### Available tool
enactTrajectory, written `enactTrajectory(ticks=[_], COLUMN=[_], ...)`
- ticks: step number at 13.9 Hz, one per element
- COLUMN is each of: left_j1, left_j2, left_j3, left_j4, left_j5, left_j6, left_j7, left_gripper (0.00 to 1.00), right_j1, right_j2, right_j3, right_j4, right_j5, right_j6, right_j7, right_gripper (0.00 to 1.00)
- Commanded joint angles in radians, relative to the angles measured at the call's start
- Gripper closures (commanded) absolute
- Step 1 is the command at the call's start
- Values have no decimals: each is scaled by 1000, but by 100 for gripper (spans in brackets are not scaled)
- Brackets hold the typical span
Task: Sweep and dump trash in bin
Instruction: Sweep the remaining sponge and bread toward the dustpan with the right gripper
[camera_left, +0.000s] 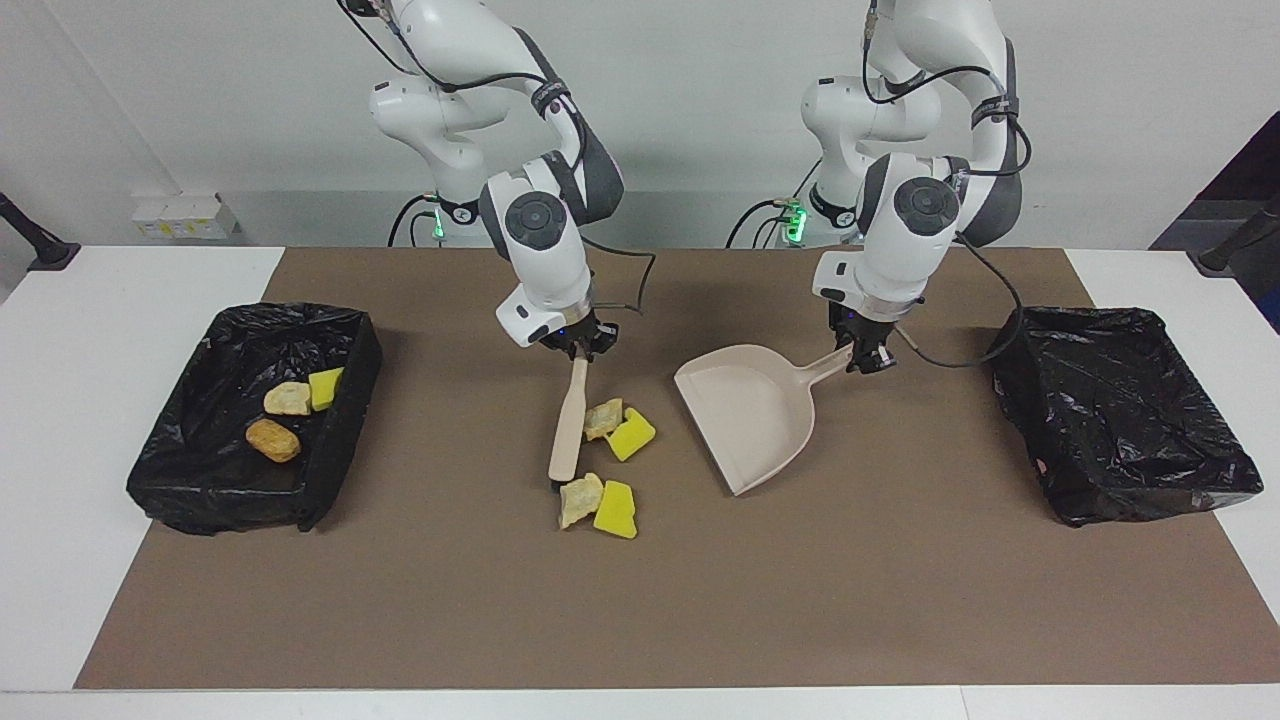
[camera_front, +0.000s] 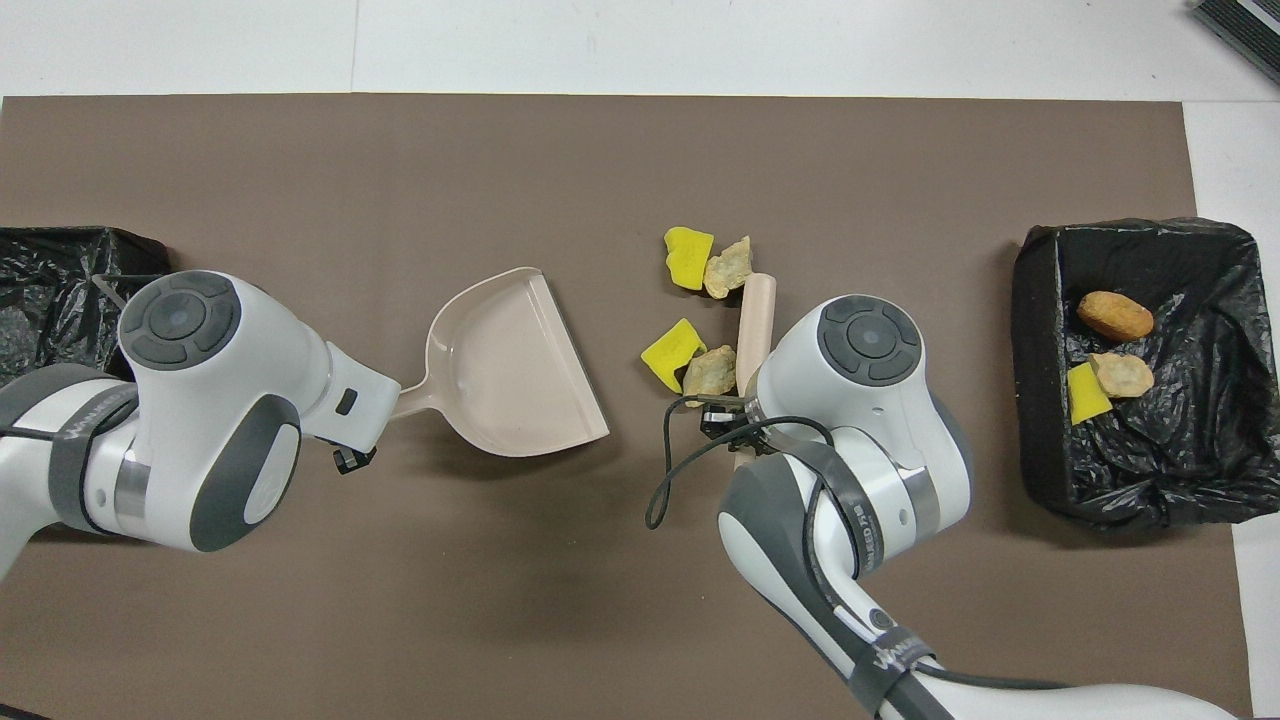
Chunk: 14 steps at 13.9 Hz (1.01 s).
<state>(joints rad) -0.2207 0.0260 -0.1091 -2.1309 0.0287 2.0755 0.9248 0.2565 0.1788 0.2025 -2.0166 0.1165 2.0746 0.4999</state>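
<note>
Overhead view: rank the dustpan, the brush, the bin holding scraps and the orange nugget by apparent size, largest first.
1. Bin
2. Dustpan
3. Brush, though the right arm hides part of it
4. Orange nugget

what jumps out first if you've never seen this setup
Bright yellow and tan scraps lie mid-mat beside the brush held by the right gripper. The left gripper holds a beige dustpan facing them. Three more scraps sit in the black bin at the right arm's end.

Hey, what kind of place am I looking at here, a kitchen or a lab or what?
Most likely a robotics lab: two robot arms at a white table with a brown mat, staged foam trash, and bag-lined bins.
</note>
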Motion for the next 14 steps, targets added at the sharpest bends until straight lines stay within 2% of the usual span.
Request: enactTrajectory(ticks=[1,7,10,14], left_j1=[-38,-40,-40,-35], left_j2=[-6,-8,-8,-8], left_j3=[11,11,11,11], left_j4=[-23,-21,-23,-23], left_j5=[61,71,71,68], left_j6=[67,57,54,60], left_j7=[12,11,11,3], left_gripper=[100,100,100,100], right_j1=[25,173,248,260], right_j2=[19,83,74,57], right_j3=[8,8,14,90], right_j4=[16,78,76,88], right_j5=[6,48,63,95], right_j6=[-7,34,50,41], right_j7=[-52,-11,22,25], right_gripper=[100,100,100,100])
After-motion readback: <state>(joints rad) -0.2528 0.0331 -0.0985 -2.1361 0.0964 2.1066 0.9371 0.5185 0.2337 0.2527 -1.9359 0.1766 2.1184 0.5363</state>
